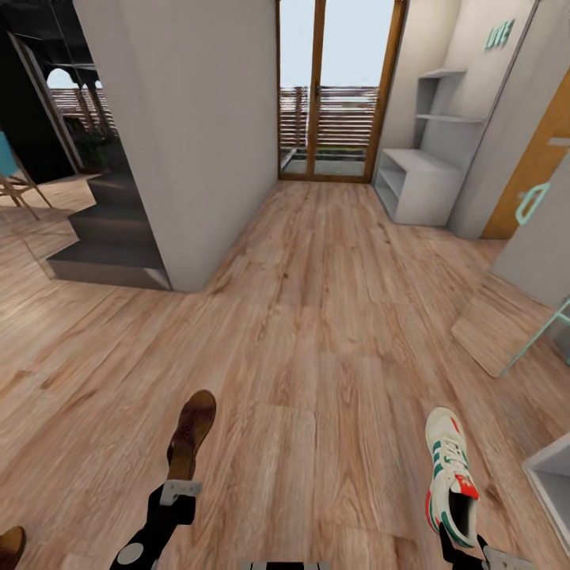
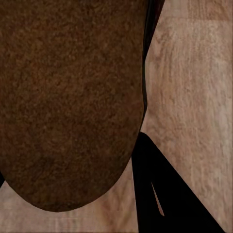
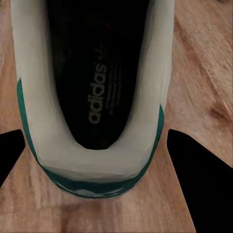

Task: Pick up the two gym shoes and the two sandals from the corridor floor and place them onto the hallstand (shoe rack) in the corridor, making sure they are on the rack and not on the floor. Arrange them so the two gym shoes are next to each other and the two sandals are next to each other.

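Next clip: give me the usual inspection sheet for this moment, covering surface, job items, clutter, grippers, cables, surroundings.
Surface: corridor floor, light wood-grain planks, bare down the middle.
Job's things: one brown sandal held at the left gripper; one gym shoe, white with green stripes, held at the right gripper; a second brown sandal at the lower left edge of the head view; the hallstand stands far ahead on the right by the glass door, its shelves bare.
Clutter: nothing seen.
Grippers: left gripper shut on the sandal; right gripper shut on the gym shoe's heel.
Cables: nothing seen.
Surroundings: grey partition wall, dark steps on the left.
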`<state>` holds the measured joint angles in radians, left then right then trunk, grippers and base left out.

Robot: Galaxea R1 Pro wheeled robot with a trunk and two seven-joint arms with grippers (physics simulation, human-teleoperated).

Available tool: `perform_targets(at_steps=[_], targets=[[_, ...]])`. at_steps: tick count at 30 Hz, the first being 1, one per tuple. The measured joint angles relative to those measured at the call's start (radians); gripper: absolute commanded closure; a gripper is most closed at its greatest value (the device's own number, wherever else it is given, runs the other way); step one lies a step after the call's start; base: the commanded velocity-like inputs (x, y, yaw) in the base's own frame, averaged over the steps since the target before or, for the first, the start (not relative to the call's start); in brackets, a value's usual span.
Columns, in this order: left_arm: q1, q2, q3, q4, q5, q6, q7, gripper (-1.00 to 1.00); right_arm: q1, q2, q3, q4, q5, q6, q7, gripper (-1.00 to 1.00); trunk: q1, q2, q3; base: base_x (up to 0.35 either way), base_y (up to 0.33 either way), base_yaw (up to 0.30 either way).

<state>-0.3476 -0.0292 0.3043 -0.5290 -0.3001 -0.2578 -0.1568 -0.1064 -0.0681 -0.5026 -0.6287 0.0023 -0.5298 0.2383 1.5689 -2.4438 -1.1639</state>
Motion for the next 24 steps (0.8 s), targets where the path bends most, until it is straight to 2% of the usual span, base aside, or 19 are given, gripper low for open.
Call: perform_targets(at_steps=[19,24], targets=[[0.000,0.001,0.000,0.000,0.000,0.000,0.000,1.00,0.000,0.000,0.000,0.000,0.000,0.002,-0.001,1.00,0.000,0.000,0.026,0.335,0.083,-0.193],[0.000,0.001,0.000,0.000,0.005,0.000,0.000,1.00,0.000,0.000,0.000,0.001,0.000,0.002,-0.001,1.00,0.000,0.000,0.029,0.335,0.004,-0.085]])
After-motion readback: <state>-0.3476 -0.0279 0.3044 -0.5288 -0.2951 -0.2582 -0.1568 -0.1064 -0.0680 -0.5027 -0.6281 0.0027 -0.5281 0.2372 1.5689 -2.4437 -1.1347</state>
